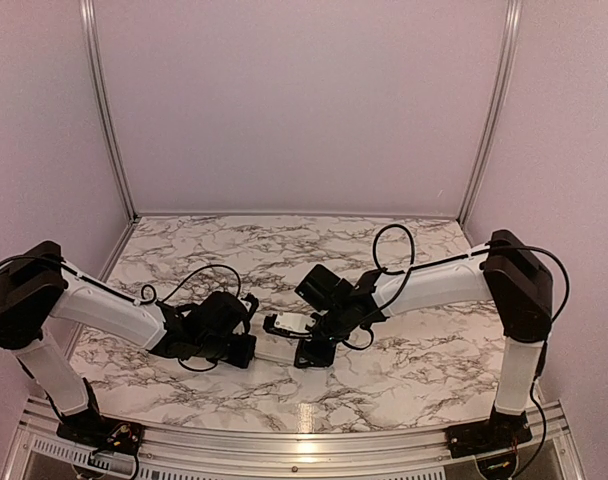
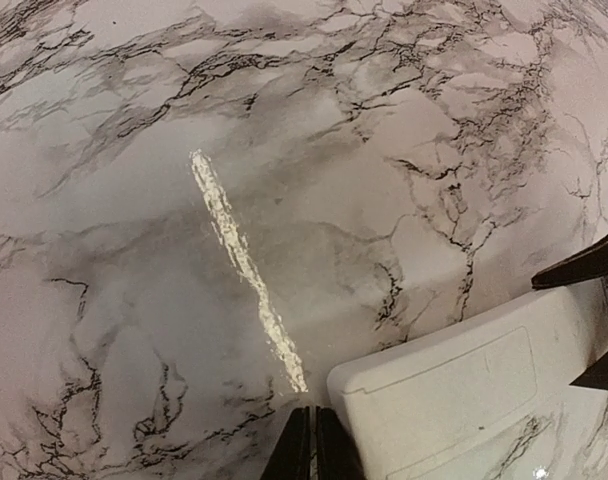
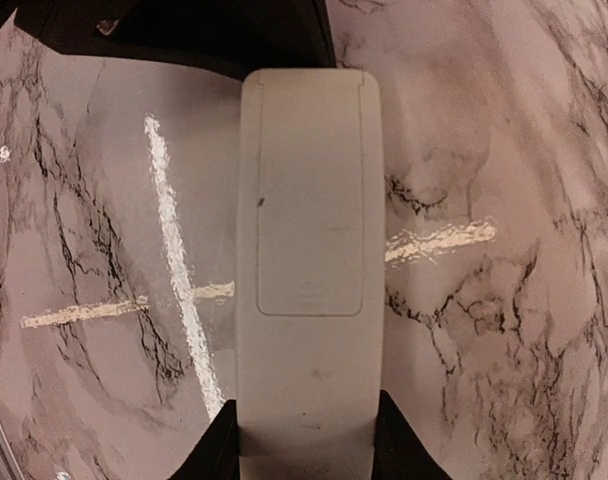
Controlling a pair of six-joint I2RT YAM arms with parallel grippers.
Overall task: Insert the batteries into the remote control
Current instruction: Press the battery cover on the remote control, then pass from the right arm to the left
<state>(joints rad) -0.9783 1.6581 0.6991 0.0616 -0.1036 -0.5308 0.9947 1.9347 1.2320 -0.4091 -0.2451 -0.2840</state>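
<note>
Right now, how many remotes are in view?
1. The remote is back up over the middle of the table, gripped at one end between the fingers of the right gripper. Others may be hidden.

A robot lab cell: marble-print tabletop (image 1: 414, 375), aluminium frame posts (image 1: 111, 120), plain pale walls (image 1: 304, 100).

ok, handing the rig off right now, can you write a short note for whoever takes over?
Grippers: left gripper shut and empty, tips beside the remote's end corner. The right gripper is shut on the remote control, back side up over the marble table.
Things: batteries are in no view.
Done: remote gripped and turned back up.
Left: battery cover is on and closed. Open it, find both batteries, load them.
</note>
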